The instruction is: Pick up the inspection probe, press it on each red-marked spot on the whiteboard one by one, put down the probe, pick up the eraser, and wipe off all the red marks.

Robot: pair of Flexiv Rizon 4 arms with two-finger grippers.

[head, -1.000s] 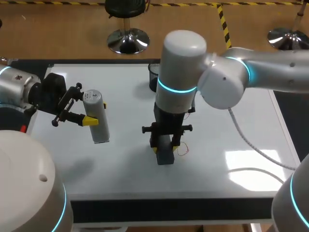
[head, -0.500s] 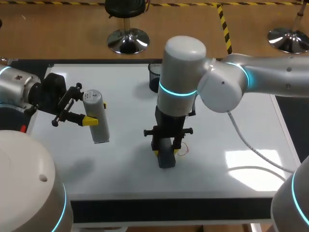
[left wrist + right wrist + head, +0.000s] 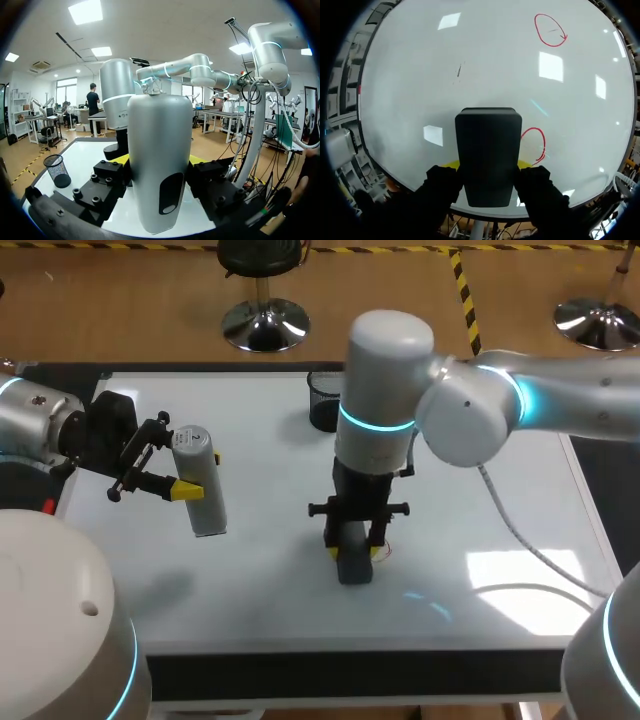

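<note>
Gripping the dark eraser [image 3: 354,566] from both sides, the right jaws hold it down at the whiteboard [image 3: 500,490] desk near the front edge; actual contact is hard to confirm. The eraser covers part of one red ring [image 3: 538,145], and only a sliver shows in head view. A second red ring [image 3: 550,30] is whole, well ahead. The left jaws clamp the grey inspection probe [image 3: 203,485] above the desk's left side, one yellow tip plain in front, the other mostly hidden behind it. The mesh cup [image 3: 320,405] is partly hidden by the right arm.
</note>
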